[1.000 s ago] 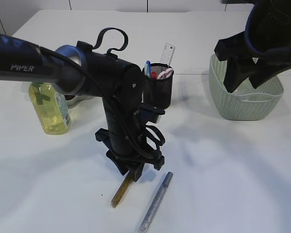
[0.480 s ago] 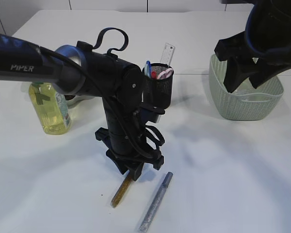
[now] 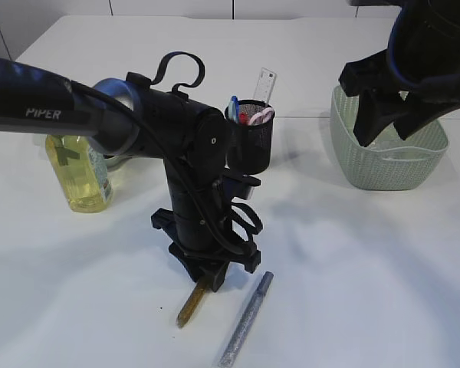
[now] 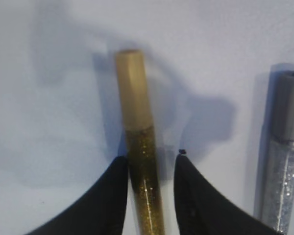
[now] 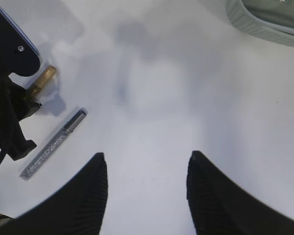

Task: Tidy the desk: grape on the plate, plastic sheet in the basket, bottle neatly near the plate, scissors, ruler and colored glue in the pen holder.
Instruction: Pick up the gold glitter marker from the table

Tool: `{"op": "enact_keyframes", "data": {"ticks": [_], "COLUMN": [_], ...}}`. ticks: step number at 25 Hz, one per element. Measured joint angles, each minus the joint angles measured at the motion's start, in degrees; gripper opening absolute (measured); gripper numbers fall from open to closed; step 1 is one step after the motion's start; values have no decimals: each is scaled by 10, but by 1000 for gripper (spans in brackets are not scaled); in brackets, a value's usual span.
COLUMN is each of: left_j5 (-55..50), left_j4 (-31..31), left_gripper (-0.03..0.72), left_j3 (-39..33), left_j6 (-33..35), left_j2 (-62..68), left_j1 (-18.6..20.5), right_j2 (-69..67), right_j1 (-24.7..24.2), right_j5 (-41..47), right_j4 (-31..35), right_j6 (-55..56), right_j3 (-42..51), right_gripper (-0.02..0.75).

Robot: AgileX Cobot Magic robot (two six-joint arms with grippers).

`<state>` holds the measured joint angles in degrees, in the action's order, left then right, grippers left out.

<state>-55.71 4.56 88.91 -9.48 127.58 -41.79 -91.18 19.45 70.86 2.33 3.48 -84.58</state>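
Two glitter glue pens lie near the front edge of the white worktop (image 3: pixel 368 253): a gold glue pen (image 4: pixel 139 147) and, just to its right, a silver glue pen (image 3: pixel 247 318), close but apart. The left gripper (image 4: pixel 149 166) points straight down over the gold pen, its jaws partly parted and straddling the pen's barrel; the wrist view shows one jaw against the barrel and a thin gap at the other, so whether the pen is truly clamped cannot be told. The pen appears to rest on the worktop.

Behind the arm, toward the middle of the worktop, stands the black mesh pen holder (image 3: pixel 253 138), already holding a clear ruler (image 3: pixel 264 84) and other items. A bottle (image 3: pixel 78 169) of yellow liquid stands toward the left edge. The right gripper (image 5: pixel 147 181) hangs above bare worktop in front of the green basket (image 3: pixel 383 165) near the right edge, jaws apart and empty.

The step in hand seems to be collecting the coloured glue. Next, the jaws likely need to close firmly, lift the pen, tip it upright and lower it into the holder without knocking the ruler.
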Motion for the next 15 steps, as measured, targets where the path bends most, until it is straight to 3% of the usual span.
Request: {"op": "enact_keyframes", "data": {"ticks": [11, 15], "left_j5": [4, 5], "left_j4": [0, 0], "left_gripper": [237, 189], "left_j3": [0, 0], "left_j6": [-1, -1], "left_j2": [0, 0], "left_j1": [0, 0], "right_j2": [0, 0], "right_j1": [0, 0], "right_j5": [0, 0], "right_j4": [0, 0], "right_j6": [0, 0], "right_j3": [0, 0], "right_gripper": [416, 416]}}
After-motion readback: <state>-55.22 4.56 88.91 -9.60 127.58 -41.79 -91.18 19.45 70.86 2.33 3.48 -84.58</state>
